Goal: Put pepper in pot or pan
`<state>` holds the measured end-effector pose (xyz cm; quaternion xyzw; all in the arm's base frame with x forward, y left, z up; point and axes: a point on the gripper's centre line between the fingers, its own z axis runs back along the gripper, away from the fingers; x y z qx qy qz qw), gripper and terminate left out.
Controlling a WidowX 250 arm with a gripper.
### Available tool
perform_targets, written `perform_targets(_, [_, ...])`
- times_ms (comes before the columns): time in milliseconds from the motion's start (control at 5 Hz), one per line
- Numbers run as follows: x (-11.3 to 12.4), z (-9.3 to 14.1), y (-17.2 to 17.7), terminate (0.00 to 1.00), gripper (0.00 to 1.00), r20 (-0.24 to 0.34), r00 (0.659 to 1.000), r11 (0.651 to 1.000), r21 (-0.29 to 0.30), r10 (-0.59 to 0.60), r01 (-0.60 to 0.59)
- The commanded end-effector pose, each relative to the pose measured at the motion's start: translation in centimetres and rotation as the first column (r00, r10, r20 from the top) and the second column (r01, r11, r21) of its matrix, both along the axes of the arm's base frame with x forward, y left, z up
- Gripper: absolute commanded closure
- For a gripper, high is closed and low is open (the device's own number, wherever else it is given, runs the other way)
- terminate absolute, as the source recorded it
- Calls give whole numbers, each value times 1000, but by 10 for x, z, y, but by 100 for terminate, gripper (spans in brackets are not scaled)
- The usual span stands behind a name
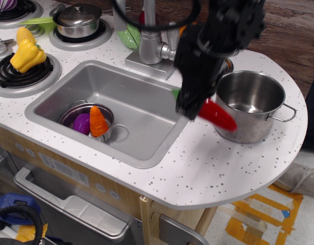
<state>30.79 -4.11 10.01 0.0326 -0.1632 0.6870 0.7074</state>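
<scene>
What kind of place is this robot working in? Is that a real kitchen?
Most likely a toy play kitchen, not a real one: a speckled counter with a small sink, coil burners, and plastic food such as the red pepper held by the gripper.
</scene>
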Motion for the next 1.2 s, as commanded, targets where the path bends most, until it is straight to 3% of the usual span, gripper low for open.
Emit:
perform_targets(0, [41,36,-7,0,100,105,989,991,103,-101,91])
perform_targets(200, [65,37,-10,0,100,152,972,972,178,-181,153])
perform_targets(600, [78,20,-10,0,100,200,954,967,166,-225,193])
perform_targets(800, [77,16,-14,0,0,214,952,971,143,-217,189])
perform_targets(1000, [77,16,-14,0,0,214,952,971,143,-217,189])
